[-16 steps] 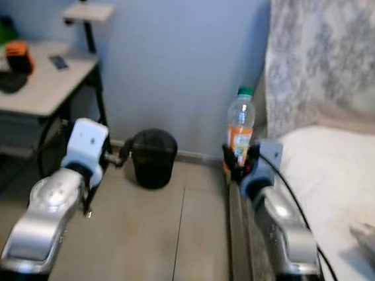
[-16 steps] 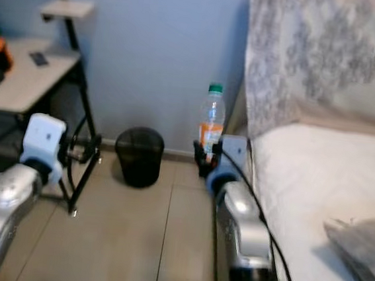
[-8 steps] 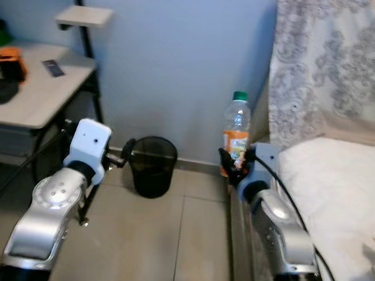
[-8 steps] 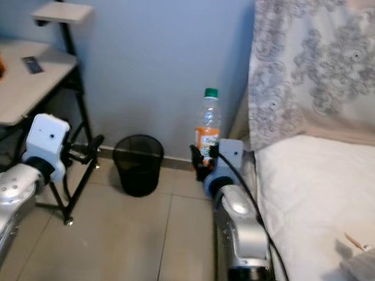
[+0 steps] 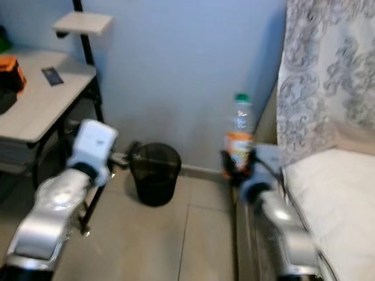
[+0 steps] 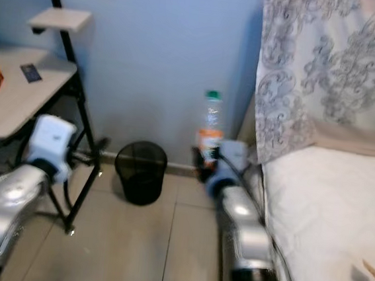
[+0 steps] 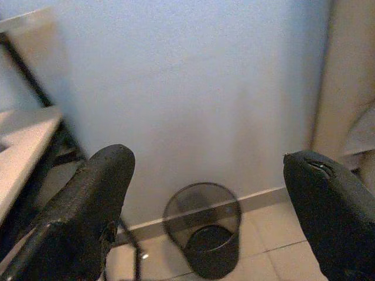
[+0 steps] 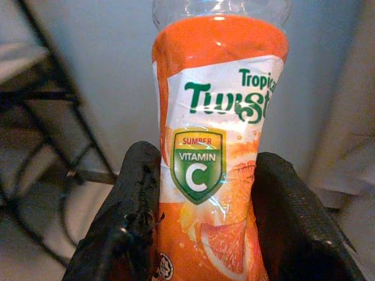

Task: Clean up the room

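Both my arms reach forward at about the same height, silver forearms stretched out ahead of me. My right gripper (image 8: 205, 193) pinches an orange drink bottle (image 8: 218, 146) low on its body, one black finger (image 8: 132, 205) pressed to each side of the label; the bottle stands upright in my grasp, its green cap (image 5: 243, 98) against the blue wall (image 5: 182, 60), just beside the patterned curtain (image 5: 340, 69) and the bed (image 6: 320, 213). My left gripper (image 7: 205, 199) is spread wide and holds nothing. Beyond it, on the tiled floor (image 5: 164, 244) at the wall's foot, stands a black mesh bin (image 7: 203, 234), which looks empty, though the head views are blurred. A desk (image 5: 24, 108) stands to my left.
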Controlling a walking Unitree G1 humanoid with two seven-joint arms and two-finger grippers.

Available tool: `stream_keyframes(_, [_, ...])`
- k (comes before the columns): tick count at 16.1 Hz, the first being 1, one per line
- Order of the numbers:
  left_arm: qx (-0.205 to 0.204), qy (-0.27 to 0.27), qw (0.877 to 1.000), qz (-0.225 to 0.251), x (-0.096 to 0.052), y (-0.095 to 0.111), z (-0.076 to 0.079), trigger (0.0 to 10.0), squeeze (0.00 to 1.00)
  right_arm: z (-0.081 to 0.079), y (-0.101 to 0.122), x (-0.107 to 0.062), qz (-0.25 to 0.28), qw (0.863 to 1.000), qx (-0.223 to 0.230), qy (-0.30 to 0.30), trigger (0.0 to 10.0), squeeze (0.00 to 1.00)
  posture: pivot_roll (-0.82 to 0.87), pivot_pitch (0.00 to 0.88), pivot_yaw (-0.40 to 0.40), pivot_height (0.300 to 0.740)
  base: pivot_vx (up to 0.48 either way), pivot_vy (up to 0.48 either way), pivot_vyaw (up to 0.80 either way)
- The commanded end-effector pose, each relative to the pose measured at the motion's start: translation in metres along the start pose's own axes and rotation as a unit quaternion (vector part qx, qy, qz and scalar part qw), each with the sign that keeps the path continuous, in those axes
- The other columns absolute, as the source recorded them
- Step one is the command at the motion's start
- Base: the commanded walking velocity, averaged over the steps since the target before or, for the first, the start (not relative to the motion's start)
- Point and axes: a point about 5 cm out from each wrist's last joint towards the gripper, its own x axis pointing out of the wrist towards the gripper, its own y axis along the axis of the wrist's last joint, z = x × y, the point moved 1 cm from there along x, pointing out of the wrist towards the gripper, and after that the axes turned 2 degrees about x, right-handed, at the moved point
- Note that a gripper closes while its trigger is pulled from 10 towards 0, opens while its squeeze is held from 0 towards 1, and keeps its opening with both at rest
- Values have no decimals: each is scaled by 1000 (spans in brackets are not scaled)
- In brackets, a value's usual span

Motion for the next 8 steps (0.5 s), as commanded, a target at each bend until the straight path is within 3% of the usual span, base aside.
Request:
stream_keyframes(1, [8,10,1000,3,-1,2,-7,10000,0,-11,6,3,11,1000,-1,16,10000,0,14,0,-15,740,334,0,0])
stream_keyframes(8, [7,8,1000,4,0,2,-6,10000,0,-9,8,4,11,1000,-3,18,10000,0,12,0,-19,740,333,0,0])
